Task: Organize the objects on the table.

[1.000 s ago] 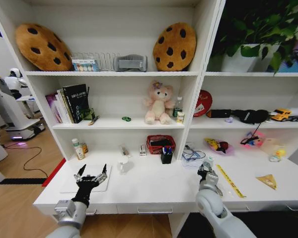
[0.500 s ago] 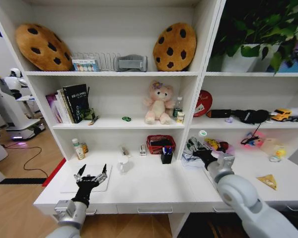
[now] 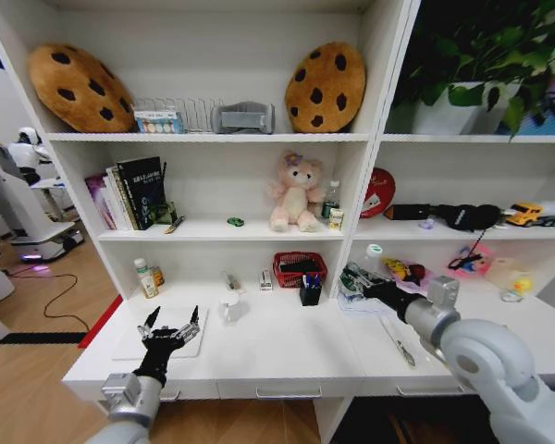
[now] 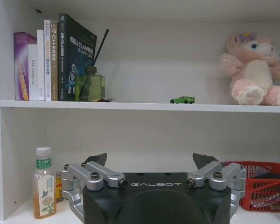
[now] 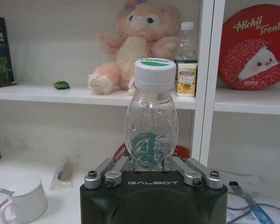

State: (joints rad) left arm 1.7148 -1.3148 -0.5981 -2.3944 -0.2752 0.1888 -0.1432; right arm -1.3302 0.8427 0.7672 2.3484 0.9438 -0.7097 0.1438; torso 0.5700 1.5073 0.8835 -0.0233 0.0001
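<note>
Currently carrying small clear white-capped plastic bottle in right gripper above long white counter; left gripper idle, fingers wide. Smooth round bottle, liable to slip.

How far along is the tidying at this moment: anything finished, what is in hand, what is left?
Nothing looks clearly finished. In hand: the right gripper is shut on the clear bottle, held above the desk near the shelf divider. Left: a thin white board lies on the desk beneath the open left gripper, and a pen, a white mug and clutter on the right side remain out.
</note>
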